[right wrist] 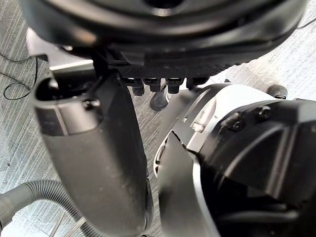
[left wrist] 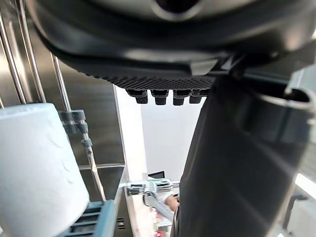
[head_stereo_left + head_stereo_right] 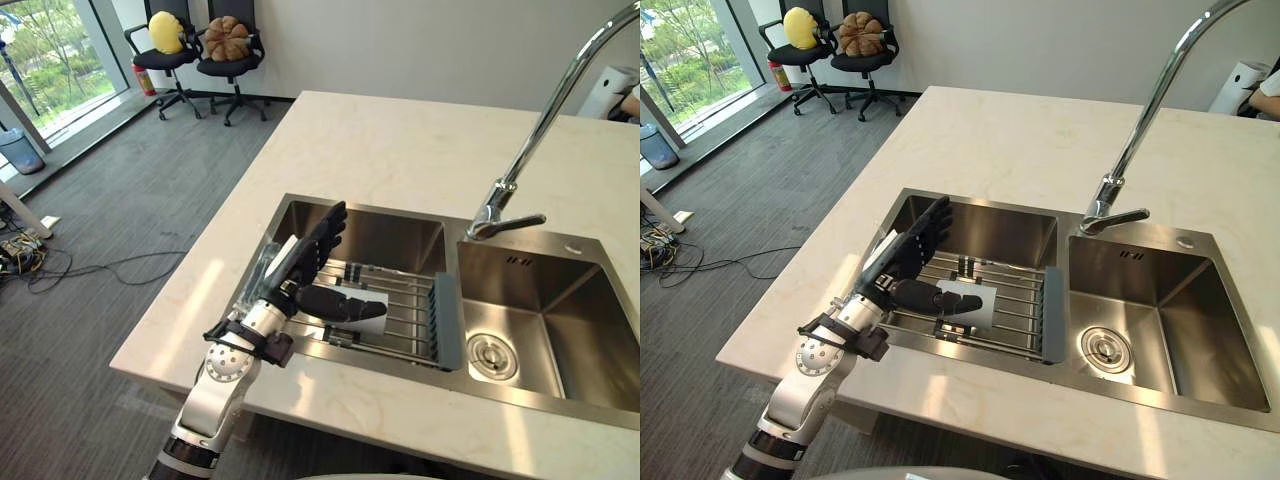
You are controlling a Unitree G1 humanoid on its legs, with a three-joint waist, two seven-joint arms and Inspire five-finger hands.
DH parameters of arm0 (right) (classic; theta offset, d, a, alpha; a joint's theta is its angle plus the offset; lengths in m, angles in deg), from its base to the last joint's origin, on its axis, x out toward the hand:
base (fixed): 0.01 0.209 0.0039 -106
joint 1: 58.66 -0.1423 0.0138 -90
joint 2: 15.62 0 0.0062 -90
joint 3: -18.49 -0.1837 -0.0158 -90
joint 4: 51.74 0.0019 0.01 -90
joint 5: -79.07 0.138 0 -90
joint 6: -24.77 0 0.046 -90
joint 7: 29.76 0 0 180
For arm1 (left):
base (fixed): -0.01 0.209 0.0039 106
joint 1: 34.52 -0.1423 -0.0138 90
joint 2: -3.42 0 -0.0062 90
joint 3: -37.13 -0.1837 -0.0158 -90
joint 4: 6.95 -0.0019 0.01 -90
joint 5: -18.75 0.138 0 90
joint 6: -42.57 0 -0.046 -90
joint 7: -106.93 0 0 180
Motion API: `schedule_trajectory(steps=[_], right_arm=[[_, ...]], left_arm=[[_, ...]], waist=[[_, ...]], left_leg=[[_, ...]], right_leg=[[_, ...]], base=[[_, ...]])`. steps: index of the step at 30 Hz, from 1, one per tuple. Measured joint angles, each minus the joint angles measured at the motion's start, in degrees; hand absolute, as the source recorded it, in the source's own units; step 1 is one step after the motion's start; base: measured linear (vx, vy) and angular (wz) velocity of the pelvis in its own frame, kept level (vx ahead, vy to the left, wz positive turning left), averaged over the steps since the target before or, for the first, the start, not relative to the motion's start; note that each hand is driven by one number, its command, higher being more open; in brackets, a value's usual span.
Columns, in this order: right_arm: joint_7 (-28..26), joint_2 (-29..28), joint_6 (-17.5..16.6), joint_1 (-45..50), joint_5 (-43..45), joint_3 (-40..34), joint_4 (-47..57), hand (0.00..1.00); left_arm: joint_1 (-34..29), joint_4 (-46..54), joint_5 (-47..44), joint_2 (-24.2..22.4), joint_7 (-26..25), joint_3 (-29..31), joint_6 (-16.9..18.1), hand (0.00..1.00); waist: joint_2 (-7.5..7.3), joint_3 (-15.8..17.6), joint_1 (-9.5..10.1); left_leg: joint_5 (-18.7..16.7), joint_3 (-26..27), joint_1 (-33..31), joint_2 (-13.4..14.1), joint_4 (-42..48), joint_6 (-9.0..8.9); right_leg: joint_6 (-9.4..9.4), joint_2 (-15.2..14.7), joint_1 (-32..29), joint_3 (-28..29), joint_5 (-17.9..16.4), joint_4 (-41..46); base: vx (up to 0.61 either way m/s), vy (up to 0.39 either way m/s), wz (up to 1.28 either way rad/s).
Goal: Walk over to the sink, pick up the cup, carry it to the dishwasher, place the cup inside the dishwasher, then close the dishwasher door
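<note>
Fingers (image 3: pixel 325 235) of my left hand (image 3: pixel 305 262) stand straight, thumb laid across the white cup (image 2: pixel 31 173), gripping nothing. The cup lies on the wire rack (image 3: pixel 402 322) in the sink (image 3: pixel 385 240). Closing carelessly could roll it away or snag the bars. My right hand (image 1: pixel 98 148) hangs relaxed, empty

Far corner: office chairs (image 3: pixel 228 68) bearing yellow cushion (image 3: pixel 165 32), brown cushion (image 3: pixel 226 38), perhaps toys. Tap (image 3: pixel 560 105) above beige counter (image 3: pixel 400 150).

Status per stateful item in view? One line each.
Steel wire rack: across the stainless sink's left basin.
White cylindrical cup: on the rack, not gripped.
Left hand: open, fingers straight, thumb over the cup.
Right hand: open, holding nothing.
Chrome gooseneck tap: no water running.
</note>
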Motion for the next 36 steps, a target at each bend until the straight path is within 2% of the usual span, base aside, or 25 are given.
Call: schedule_trajectory(steps=[2,5,10,17,23,28,36], right_arm=[[-0.15,0.03,-0.09,0.00,0.06,-0.01,0.07,1.00],[-0.30,0.27,-0.58,0.05,0.42,-0.05,0.09,1.00],[-0.40,0.59,-1.19,-0.29,0.64,-0.57,0.07,1.00],[-0.58,0.57,-1.26,-0.32,2.27,-2.16,-0.26,1.00],[-1.33,0.80,-1.94,-0.31,2.40,-2.19,-0.12,1.00],[-1.93,0.77,-2.06,-0.33,2.41,-2.19,0.04,1.00],[-2.02,0.74,-2.23,-0.34,2.70,-2.18,0.05,1.00]], left_arm=[[0.03,0.00,7.26,1.97,-0.06,-0.31,3.53,1.00],[0.42,0.00,13.87,3.97,-0.15,-2.81,6.10,1.00],[0.54,-0.03,19.14,7.10,-0.37,-5.96,6.78,1.00],[2.08,-0.32,21.50,10.33,-2.51,-6.64,7.43,1.00],[2.09,-0.99,22.41,10.94,-3.00,-6.91,7.44,1.00],[2.31,-1.25,22.58,11.08,-5.91,-7.23,7.44,1.00],[3.47,-3.14,23.59,11.14,-11.48,-7.11,7.43,1.00]], waist=[[0.39,0.14,-0.63],[1.30,0.45,-0.97],[2.39,0.17,-2.23],[2.70,0.41,-2.35],[3.40,0.86,-2.68],[3.48,0.93,-3.56],[3.58,1.10,-3.63]], left_leg=[[0.00,0.03,-0.10,-0.06,0.17,-0.01],[0.04,0.12,-0.48,-0.05,0.15,-0.07],[0.16,0.15,-0.50,-0.02,-0.59,-0.21],[0.17,0.30,-0.43,-0.59,-0.88,-0.17],[0.18,1.21,-0.30,-0.59,-0.87,-0.14],[0.17,1.73,-0.38,-0.59,-1.05,-0.14],[0.17,1.99,-0.27,-0.68,-1.42,-0.13]], right_leg=[[0.04,0.18,0.14,-0.01,0.19,-0.46],[-0.22,0.35,0.34,-0.03,0.58,-1.64],[0.12,0.55,-0.08,-0.07,0.79,-1.64],[0.29,0.02,-0.26,0.00,0.91,-1.64],[0.37,0.09,-0.65,0.82,1.14,-1.67],[0.39,0.16,-1.12,1.23,1.20,-1.67],[0.40,0.18,-1.32,1.39,1.20,-1.66]], base=[[-0.07,-0.017,-0.02],[-0.04,-0.018,-0.02],[0.00,0.000,0.00],[-0.01,0.000,0.00],[-0.05,-0.016,-0.07],[-0.03,-0.016,-0.05],[0.00,-0.002,0.00]])
